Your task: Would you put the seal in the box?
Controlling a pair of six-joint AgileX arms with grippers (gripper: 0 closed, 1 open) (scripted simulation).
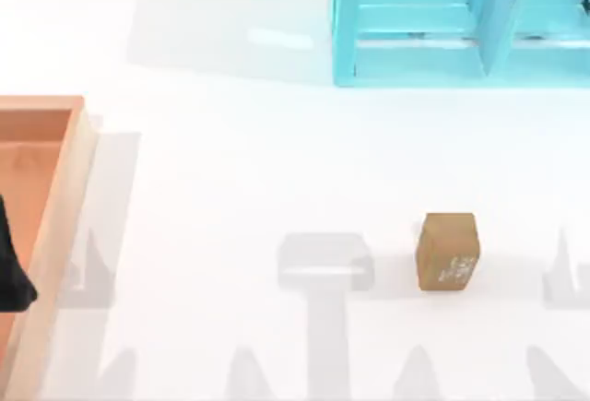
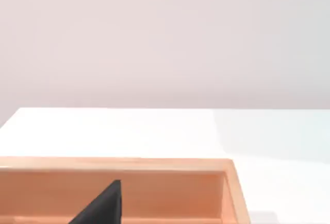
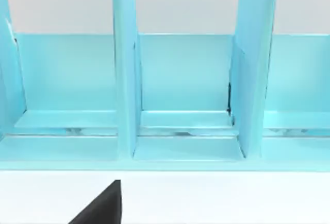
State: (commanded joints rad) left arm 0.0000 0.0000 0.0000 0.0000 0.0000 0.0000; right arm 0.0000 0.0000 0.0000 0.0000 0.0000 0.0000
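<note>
A: Top view. Where did the task's things lie?

B: The small tan-brown wooden cube-like seal [image 1: 448, 252] stood on the white worktop [image 1: 240, 180], right of centre, whitish markings on its near face. The large shallow wooden box [image 1: 64, 217], light tan rim and orange-brown floor, lay at the left edge, well apart from the seal. A dark part of the left arm [image 1: 11, 272] hung over the box's floor. A cyan-blue frame structure [image 1: 442, 23] stood at the far right.

A: Left wrist view?

B: The box's rim [image 2: 118, 163] and inner wall, with a dark fingertip [image 2: 103, 206] of the left gripper above the floor. Whether the fingers were released or clenched, one cannot tell.

A: Right wrist view?

B: The cyan frame's upright dividers [image 3: 124, 69], and a dark fingertip [image 3: 103, 206] of the right gripper over the worktop; again, one cannot tell the fingers' state.

A: The step in hand?

B: Apparently the approach; nothing was grasped. The seal lay on the right arm's side, so that arm should likely descend squarely over it, fingers on opposite flat faces, then lift clear of the rim before crossing.
</note>
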